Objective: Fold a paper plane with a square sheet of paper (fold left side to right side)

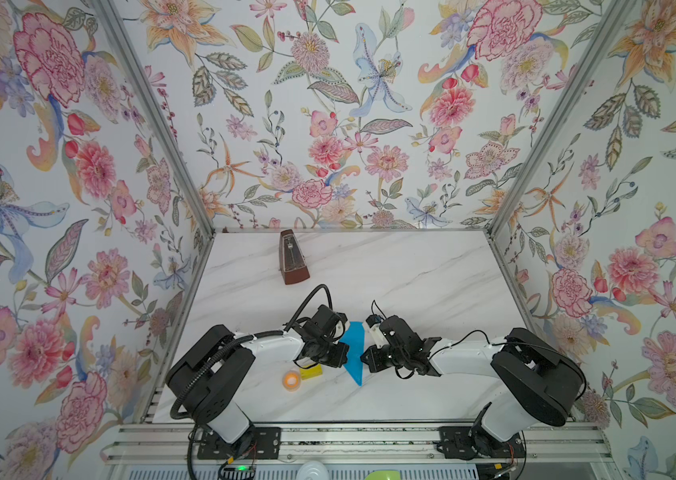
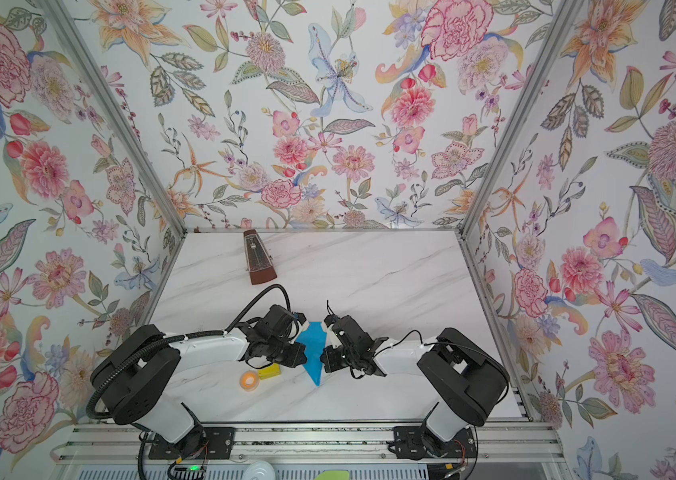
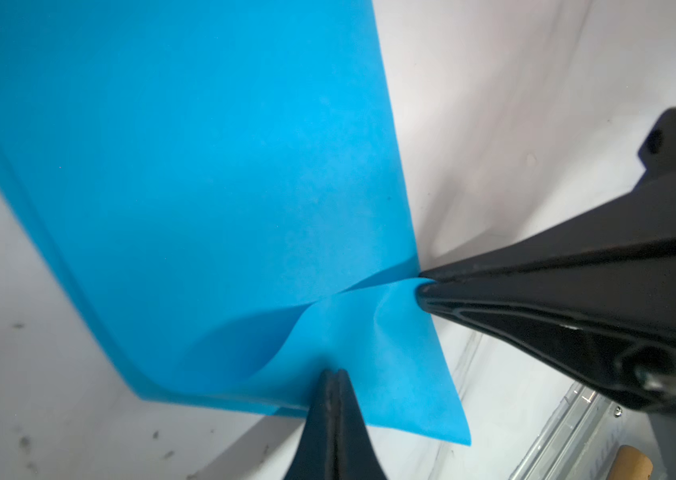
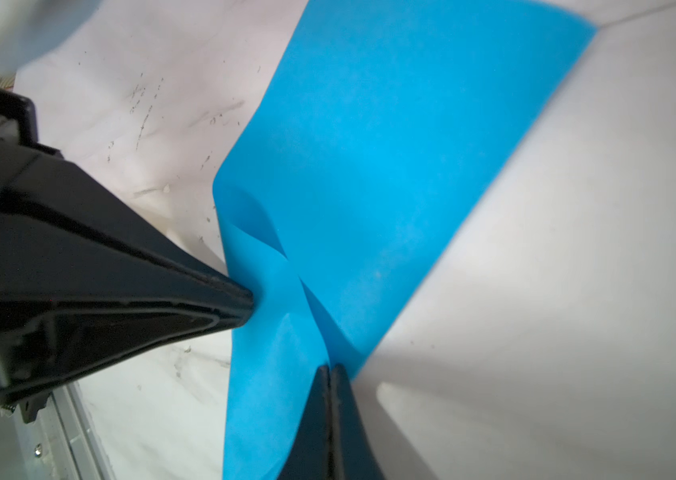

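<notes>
Your left gripper (image 3: 330,374) and right gripper (image 4: 330,370) are both pinched fully shut on the blue sheet of paper (image 1: 354,353), with no gap between either pair of jaws. They bite close together at the same end of the sheet, meeting at an angle, and the paper puckers into a soft crease running between the two tips. The sheet sits between the arms near the front middle of the marble table (image 1: 411,282), with its gripped end raised. Its far end rests on the surface. My reading is that two grips this close let you steer one side over toward the other without the thin paper flopping or sliding. The yellow block (image 1: 311,371) and orange tape roll (image 1: 291,380) lie just beside the left arm, and the metronome (image 1: 292,259) stands well apart at the back.
</notes>
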